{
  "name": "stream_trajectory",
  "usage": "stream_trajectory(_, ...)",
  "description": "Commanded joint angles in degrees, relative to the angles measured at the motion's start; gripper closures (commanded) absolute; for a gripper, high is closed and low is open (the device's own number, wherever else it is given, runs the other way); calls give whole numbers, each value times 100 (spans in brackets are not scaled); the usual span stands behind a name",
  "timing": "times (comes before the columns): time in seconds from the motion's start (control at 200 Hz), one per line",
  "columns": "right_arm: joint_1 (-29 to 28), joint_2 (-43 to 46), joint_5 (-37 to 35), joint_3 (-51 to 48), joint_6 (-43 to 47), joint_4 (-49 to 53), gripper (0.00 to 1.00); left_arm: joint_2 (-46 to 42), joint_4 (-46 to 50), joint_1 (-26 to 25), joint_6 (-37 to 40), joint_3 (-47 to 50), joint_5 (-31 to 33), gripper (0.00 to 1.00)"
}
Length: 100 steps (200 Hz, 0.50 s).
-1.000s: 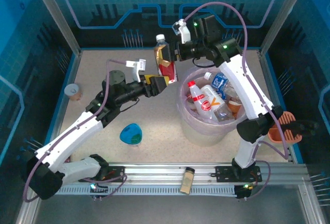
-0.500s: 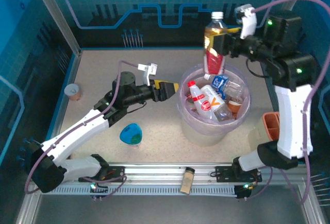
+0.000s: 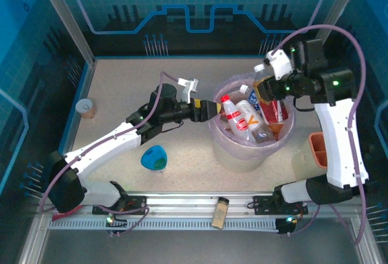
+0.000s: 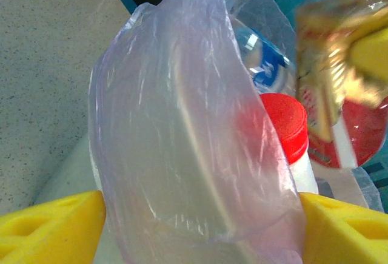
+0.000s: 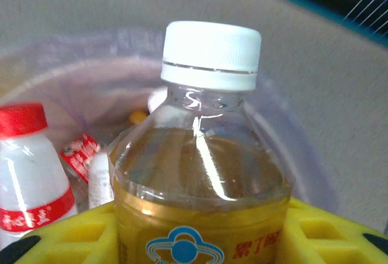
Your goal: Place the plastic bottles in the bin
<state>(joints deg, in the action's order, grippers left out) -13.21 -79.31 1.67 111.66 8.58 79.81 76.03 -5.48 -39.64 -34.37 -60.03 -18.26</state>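
Clear tea bottle (image 5: 206, 173) with white cap and gold-and-red label, upright inside the bin's mouth at its right side. Pinkish see-through bin (image 3: 242, 150) on the desk (image 3: 121, 82), lined with thin plastic, holding several bottles (image 3: 239, 118), one red-capped. Right fingers (image 5: 73, 240) clenched on the tea bottle; left fingers (image 4: 48, 227) spread wide astride the bin's left rim.
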Motion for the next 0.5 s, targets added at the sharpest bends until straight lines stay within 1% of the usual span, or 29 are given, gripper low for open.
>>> stream_trajectory(0.0,-142,72,-140,-462,123,98,51,70,0,-71,23,-97,115,20)
stream_trajectory(0.12,-327,91,67,-1142,-13,29,50,112,-27,-105,-2,-78,181,21)
stream_trajectory(0.3,-483,150,760,-2067,-191,-222,49,158,-47,-115,-26,-125,190,22)
stream_trajectory(0.385,-498,178,694,-2123,-281,-271,48,167,-37,-119,-27,-140,199,22)
stream_trajectory(0.445,-498,145,430,-1946,-360,-191,47,184,5,-120,-4,-176,209,22)
stream_trajectory(0.47,-502,149,279,-1853,-392,-162,46,195,20,-122,0,-191,213,22)
stream_trajectory(0.495,-498,163,154,-1744,-412,-137,43,191,37,-121,8,-193,216,22)
